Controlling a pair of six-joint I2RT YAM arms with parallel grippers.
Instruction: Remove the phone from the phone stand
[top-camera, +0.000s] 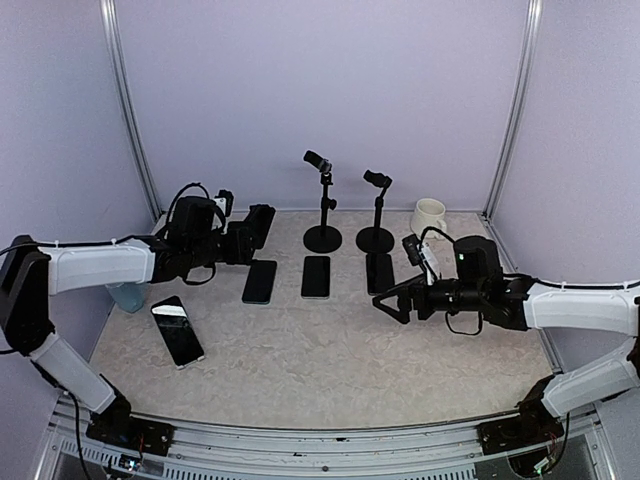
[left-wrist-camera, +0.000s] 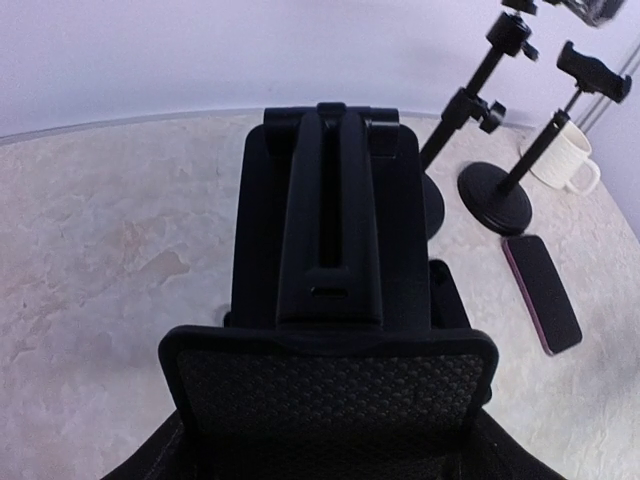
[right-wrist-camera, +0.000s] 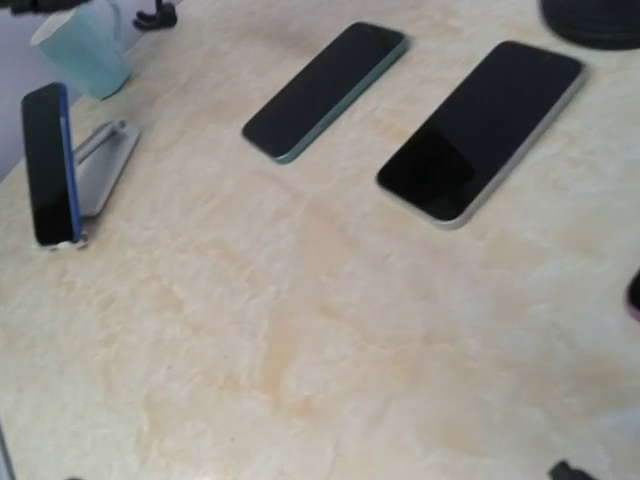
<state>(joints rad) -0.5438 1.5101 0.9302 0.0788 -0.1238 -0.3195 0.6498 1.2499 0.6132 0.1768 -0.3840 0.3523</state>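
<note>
fingers of right gripper (top-camera: 388, 300) spread, holding nothing; left gripper (top-camera: 240, 243) at black stand (left-wrist-camera: 330, 230), grip unclear.

A phone (top-camera: 178, 331) leans on its stand (right-wrist-camera: 100, 168) front-left; three phones (top-camera: 316, 276) lie mid-worktop before two tall stands (top-camera: 322, 205); mug (top-camera: 429, 214) back-right.

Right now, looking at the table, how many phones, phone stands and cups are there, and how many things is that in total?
Phones: 4
Phone stands: 4
Cups: 2
Total: 10
</note>
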